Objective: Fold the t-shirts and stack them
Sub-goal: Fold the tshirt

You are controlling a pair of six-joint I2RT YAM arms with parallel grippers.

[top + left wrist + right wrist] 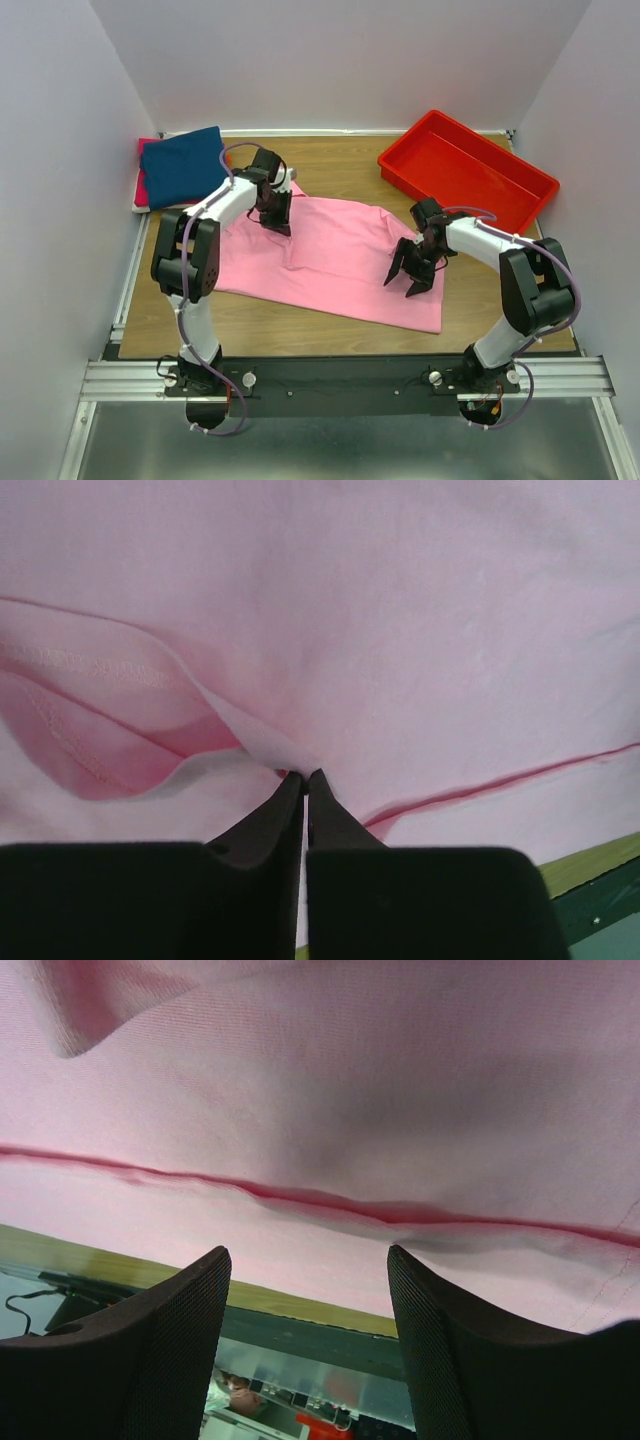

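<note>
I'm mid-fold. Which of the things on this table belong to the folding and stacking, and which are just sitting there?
Part of the job:
- pink t-shirt, spread out mid-table
- navy t-shirt, folded at the far left
- red-magenta cloth, under the navy one

Just lying about:
- red tray, far right

Plain white walls (350, 60), wooden table (340, 170)
</note>
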